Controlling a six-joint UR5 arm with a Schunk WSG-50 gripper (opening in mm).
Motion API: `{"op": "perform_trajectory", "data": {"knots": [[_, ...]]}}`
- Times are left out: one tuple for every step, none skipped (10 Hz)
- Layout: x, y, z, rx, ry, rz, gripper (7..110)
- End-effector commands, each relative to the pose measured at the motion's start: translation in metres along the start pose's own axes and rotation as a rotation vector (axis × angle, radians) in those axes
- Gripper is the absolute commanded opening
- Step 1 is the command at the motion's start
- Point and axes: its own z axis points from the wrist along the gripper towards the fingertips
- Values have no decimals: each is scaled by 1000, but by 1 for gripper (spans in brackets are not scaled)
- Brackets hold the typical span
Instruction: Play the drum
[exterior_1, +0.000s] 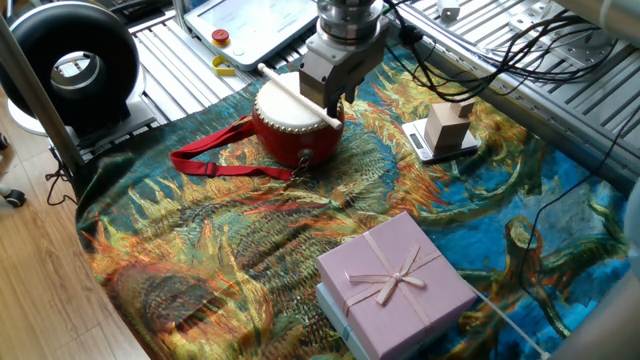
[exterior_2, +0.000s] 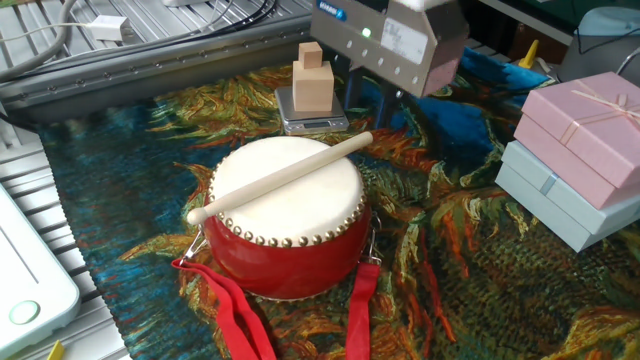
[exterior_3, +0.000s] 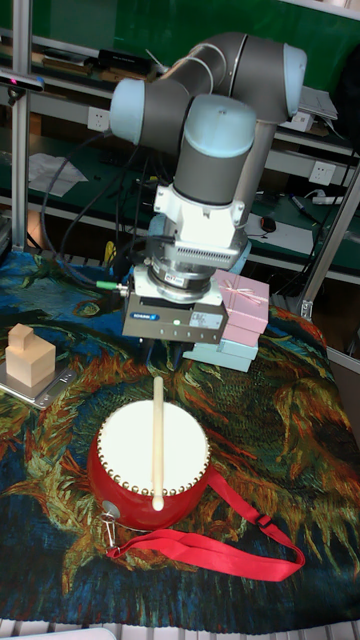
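Lying free across the drum (exterior_3: 130, 462), a stick (exterior_3: 157, 440); claw (exterior_3: 172, 345) apart.

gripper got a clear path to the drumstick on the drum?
Probably yes. The drumstick lies loose across the drum skin, its near end poking past the rim toward the gripper, which hangs just above and behind it. Nothing sits between them; the wooden blocks stand off to the side.

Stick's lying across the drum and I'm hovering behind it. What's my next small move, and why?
Probably back away from the stick's near end and leave it on the drum. The drumstick lies loose across the drum skin, one end poking past the rim towards the gripper, which hangs above and grips nothing.
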Motion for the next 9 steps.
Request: {"op": "perform_trajectory", "data": {"knots": [[11,-1,-12,2,4,11,44],[13,0,-14,-3,5,25,44],[17,-1,-15,2,19,70,22],[22,-4,-15,12,36,102,22],[23,-8,-16,26,40,121,22],[23,-7,-16,13,33,151,22],[24,-10,-15,12,31,173,22],[26,-14,-12,10,31,185,22],[28,-17,-9,9,32,194,7]]}}
